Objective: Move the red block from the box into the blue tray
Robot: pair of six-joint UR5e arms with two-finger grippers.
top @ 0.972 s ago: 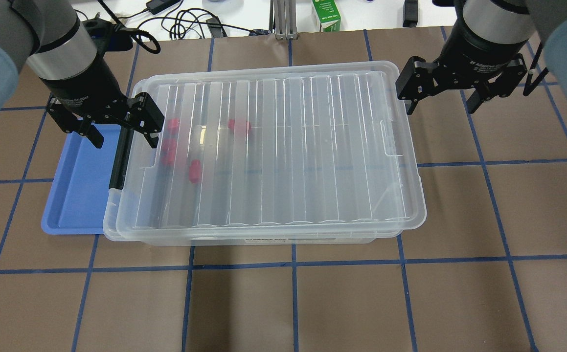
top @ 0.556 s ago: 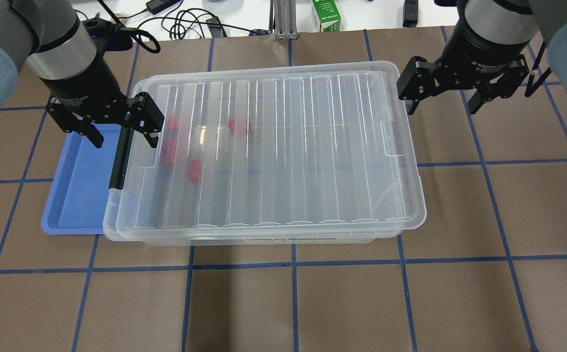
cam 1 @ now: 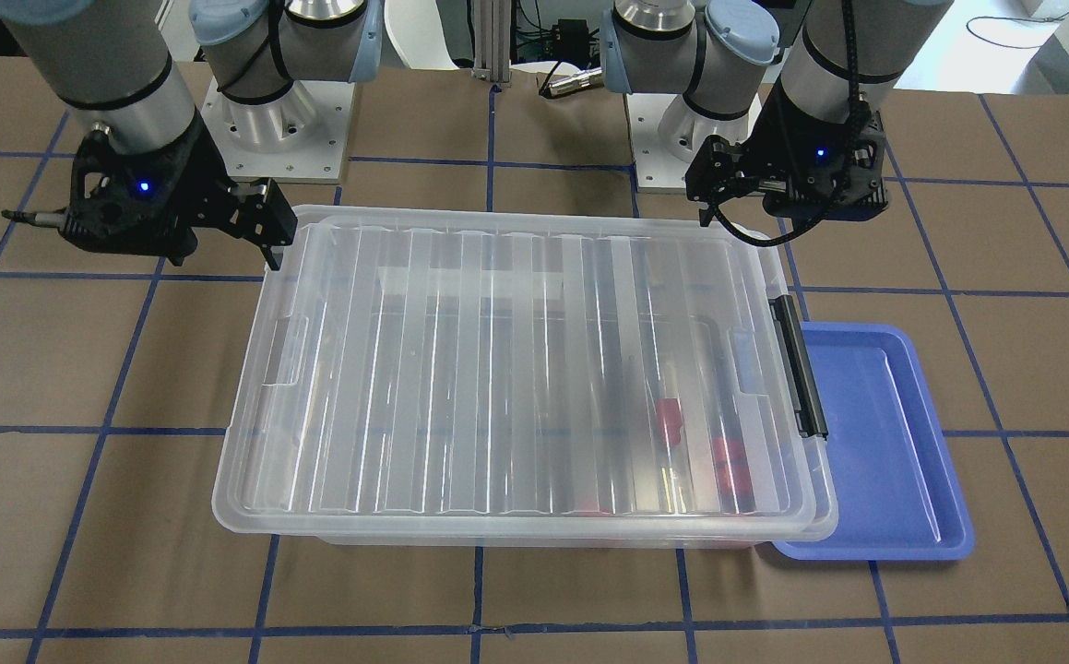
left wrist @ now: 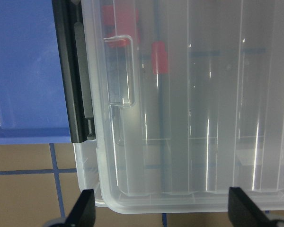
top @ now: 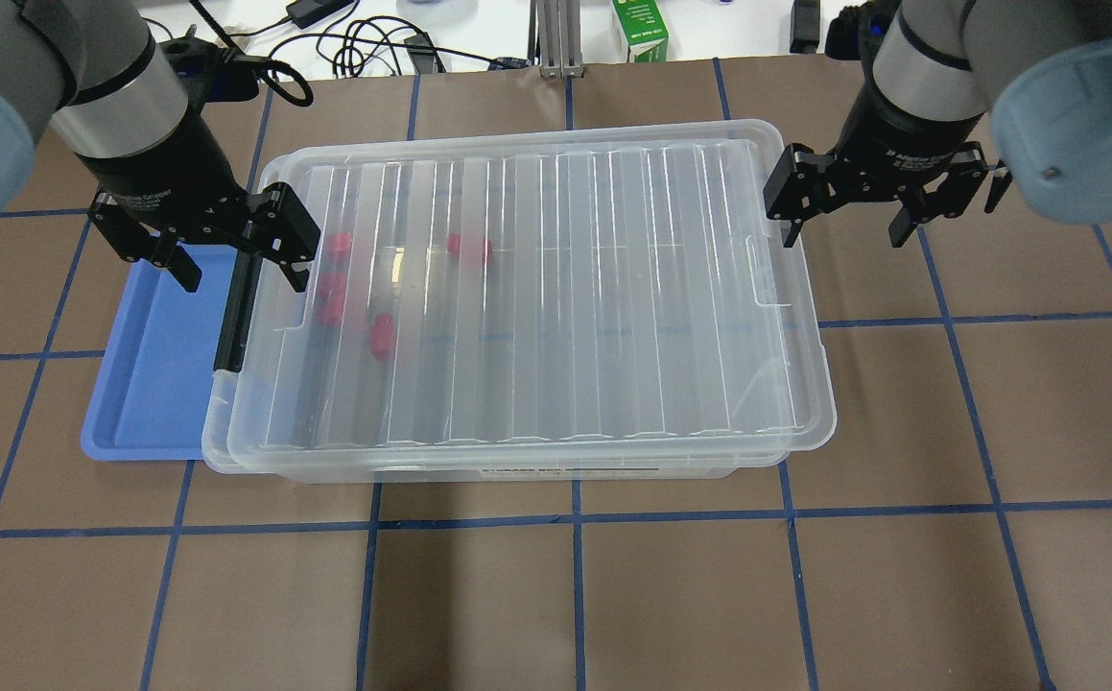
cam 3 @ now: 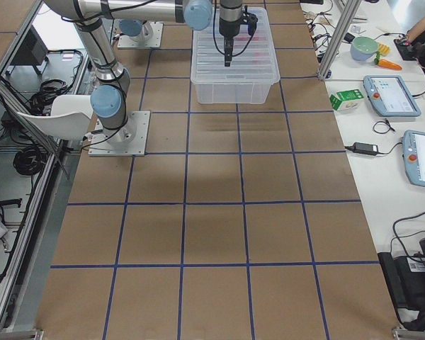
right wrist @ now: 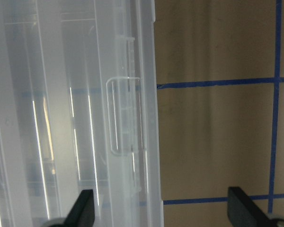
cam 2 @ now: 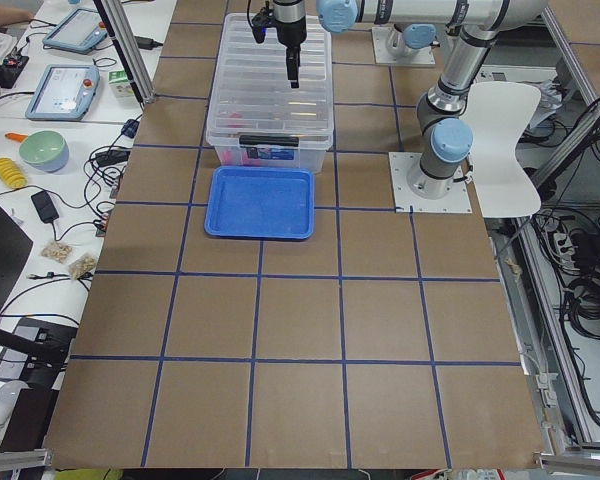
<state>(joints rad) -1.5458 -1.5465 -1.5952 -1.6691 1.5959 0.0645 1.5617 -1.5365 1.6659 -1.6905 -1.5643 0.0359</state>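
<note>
Right gripper [top: 843, 235] jaws apart, printed "2F Adaptive" | box [top: 565, 288] lidded

Arm tubes [top: 124, 96]: silver-grey cylinders, black bands.
Joint caps [top: 1074, 115]: pale blue, round, one small screw each.
Left gripper [top: 246, 283]: black, linked fingers, white lettering.
Right gripper [top: 844, 240]: black, marked "2F Adaptive".
Wrist housings [cam 1: 128, 207]: black, blue light each.
Cable [cam 1: 852, 65]: black, above left gripper.
Base plates [cam 1: 322, 157]: silver, square, screwed.

Through the lid of the box [top: 810, 422], the red blocks [top: 382, 336] are blurs.
</note>
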